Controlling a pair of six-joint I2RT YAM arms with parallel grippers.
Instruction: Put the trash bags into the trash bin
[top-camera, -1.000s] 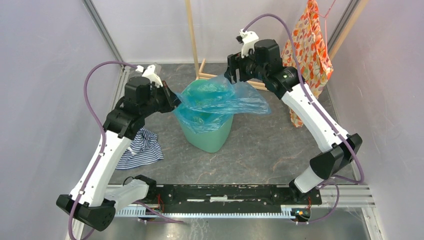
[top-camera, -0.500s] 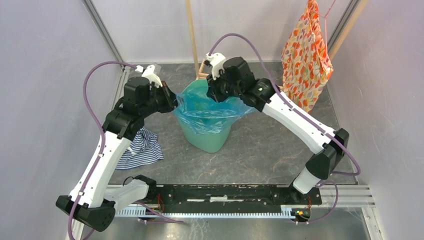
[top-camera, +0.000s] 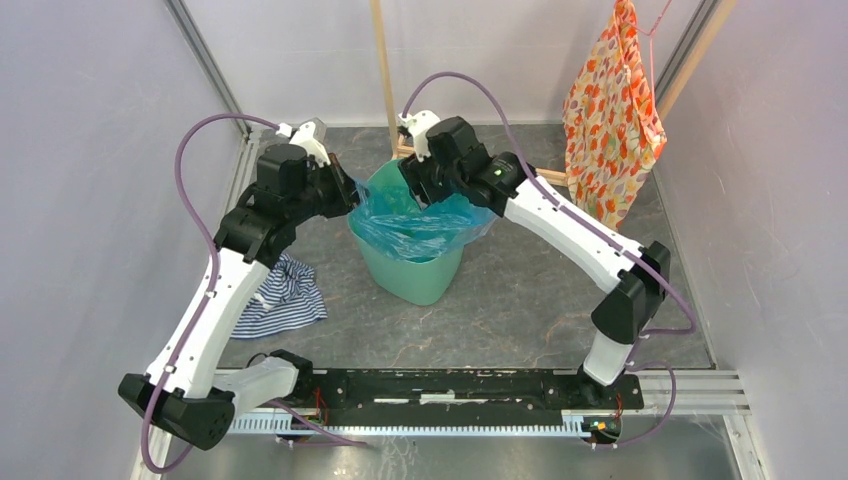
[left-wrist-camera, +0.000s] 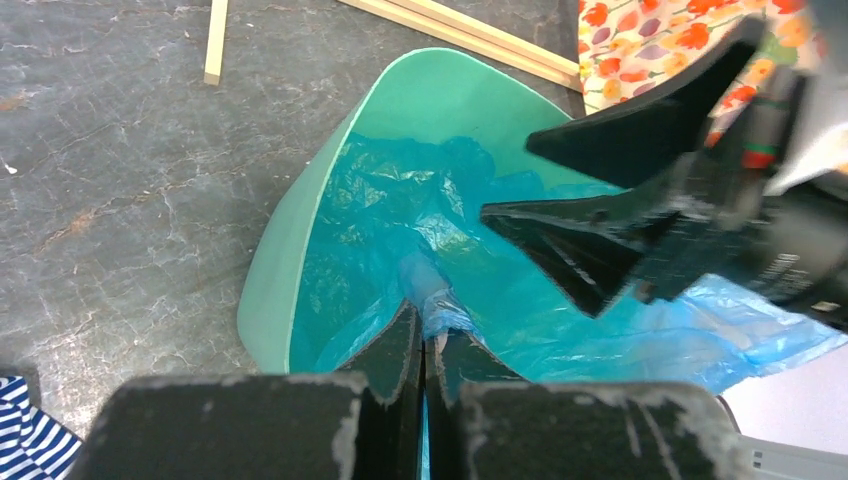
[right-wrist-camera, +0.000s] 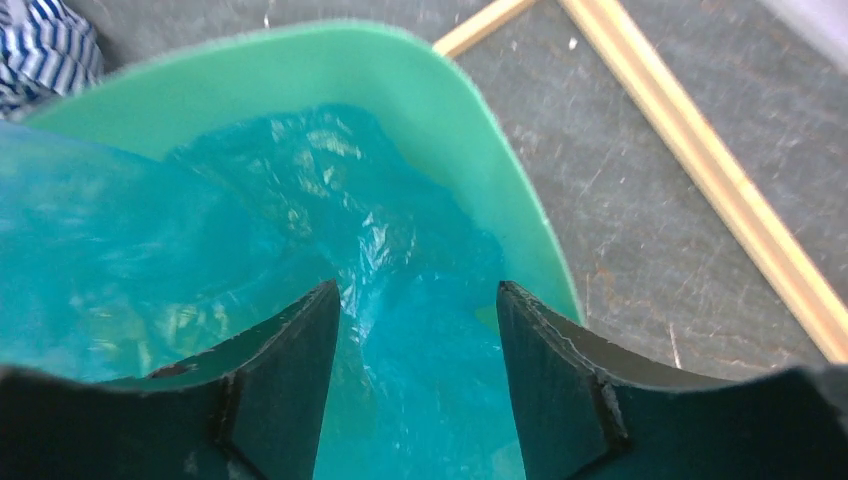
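From above, the left gripper (top-camera: 345, 196) sits at the left rim of the trash bin (top-camera: 418, 278). The right gripper (top-camera: 414, 190) dips over the bin's far side, just across from it. The trash bag (top-camera: 425, 228) fills the bin's mouth between them, with one edge spilling over the rim beside the right gripper. A striped cloth (top-camera: 287, 295) lies on the worktop (top-camera: 520, 290) behind the left gripper, under its arm.

In the left wrist view, the left gripper is clenched on a twisted fold of the bag inside the bin.

In the right wrist view, the right gripper is released. Its jaws are spread over the crinkled bag in the bin just ahead.
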